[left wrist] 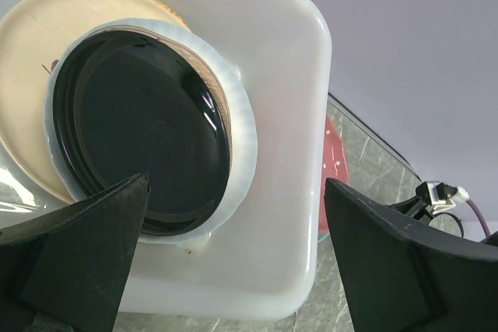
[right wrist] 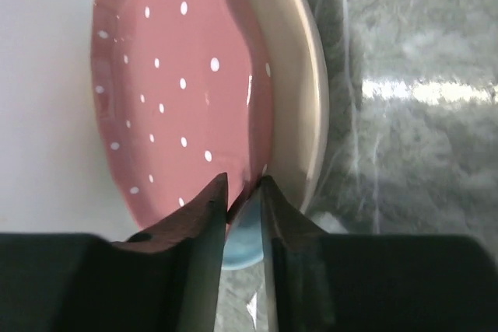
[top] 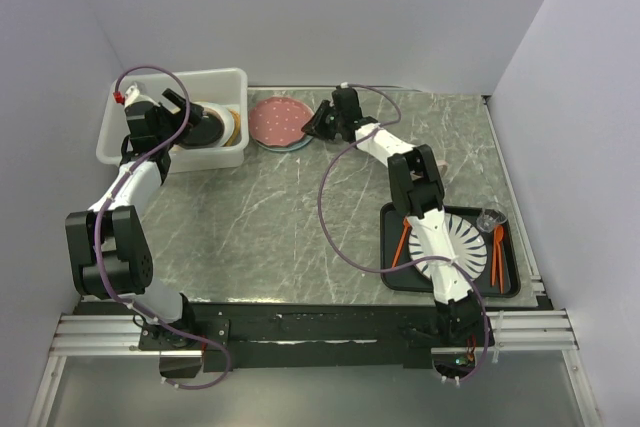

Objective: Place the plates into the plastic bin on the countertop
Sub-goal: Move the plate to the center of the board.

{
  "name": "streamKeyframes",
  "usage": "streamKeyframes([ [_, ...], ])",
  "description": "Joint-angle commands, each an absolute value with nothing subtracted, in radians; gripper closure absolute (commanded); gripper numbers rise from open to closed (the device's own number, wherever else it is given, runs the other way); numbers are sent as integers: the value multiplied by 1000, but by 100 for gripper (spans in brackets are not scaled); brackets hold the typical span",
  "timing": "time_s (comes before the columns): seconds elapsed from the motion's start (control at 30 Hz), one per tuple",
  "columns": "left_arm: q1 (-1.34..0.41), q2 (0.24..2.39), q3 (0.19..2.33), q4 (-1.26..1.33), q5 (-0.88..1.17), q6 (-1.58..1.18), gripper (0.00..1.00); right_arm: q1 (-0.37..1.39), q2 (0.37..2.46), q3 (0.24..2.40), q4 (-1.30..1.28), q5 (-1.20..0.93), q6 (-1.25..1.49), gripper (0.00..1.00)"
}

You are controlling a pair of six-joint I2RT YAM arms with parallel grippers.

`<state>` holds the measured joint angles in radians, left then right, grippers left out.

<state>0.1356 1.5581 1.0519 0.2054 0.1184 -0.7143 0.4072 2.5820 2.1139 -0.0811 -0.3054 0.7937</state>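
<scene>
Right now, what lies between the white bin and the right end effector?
The pink dotted plate, topping a cream plate; the top view shows it, right end effector at its rim.

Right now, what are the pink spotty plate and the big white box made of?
The pink plate looks like glazed ceramic: its spotted surface is glossy with bright light streaks, though hard plastic could shine the same. The plastic bin looks like soft-sheen, milky plastic: its walls are slightly see-through with rounded, moulded corners.

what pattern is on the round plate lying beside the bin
The pink plate is salmon pink with small white dots scattered across it, clearest in the right wrist view.
</scene>
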Motion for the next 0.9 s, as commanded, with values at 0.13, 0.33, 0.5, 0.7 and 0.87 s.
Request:
streamKeyframes([
  [0.13,133,1516,1069,261,140,-692,1,400,2583,2145,-68,-308,796,93],
  [0.33,133,1514,1066,267,144,-692,1,391,2507,2039,-5,-301,798,99],
  [0.5,133,1516,1060,279,156,-693,1,382,2445,1979,28,-295,793,100],
  [0.7,135,1513,1051,311,199,-696,1,374,2384,1911,63,-304,781,100],
  [0.87,123,1513,1045,319,232,-698,1,370,2338,1847,52,-313,744,100],
])
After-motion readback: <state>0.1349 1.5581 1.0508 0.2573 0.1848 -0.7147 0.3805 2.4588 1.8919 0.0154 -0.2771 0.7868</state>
